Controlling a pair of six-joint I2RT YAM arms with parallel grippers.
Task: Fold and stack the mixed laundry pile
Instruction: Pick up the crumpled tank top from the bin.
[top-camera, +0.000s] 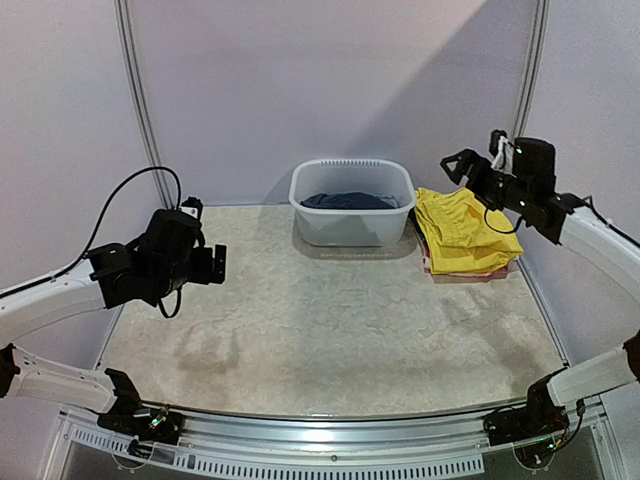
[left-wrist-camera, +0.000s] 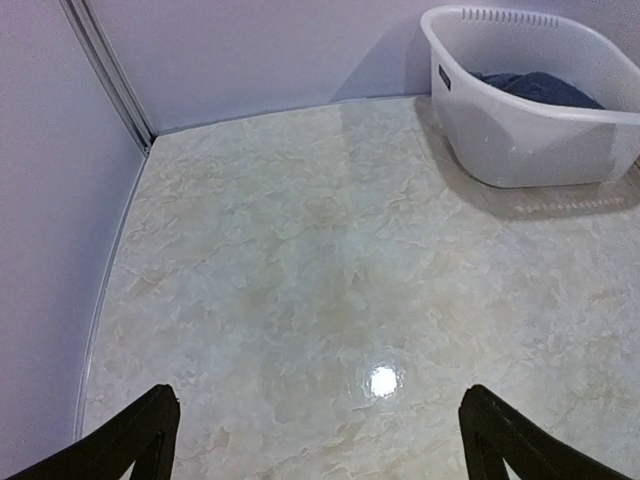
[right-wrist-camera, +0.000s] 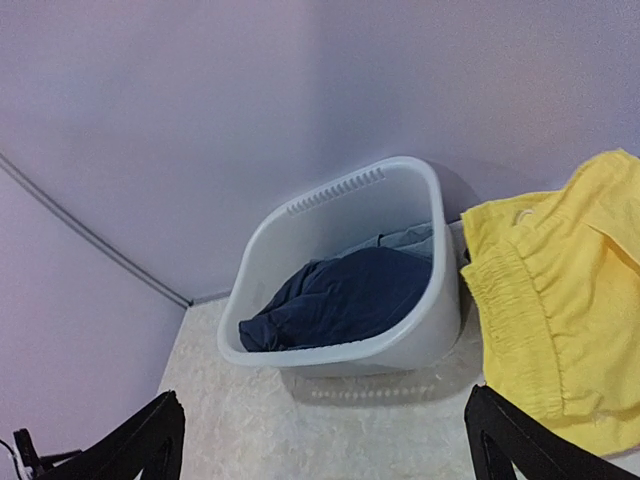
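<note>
In the top view the white basin, upper centre, hid most of the navy garment. The right wrist view showed pale grey cloth behind it. Yellow clothes at right covered a reddish layer, of which only an edge showed. The left gripper and right gripper hung spread wide, holding nothing.

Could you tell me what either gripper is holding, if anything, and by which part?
Nothing: the left gripper and right gripper are both open and empty.

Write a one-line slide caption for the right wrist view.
Open right gripper facing a white basin of navy cloth, a yellow garment lying to its right.
</note>
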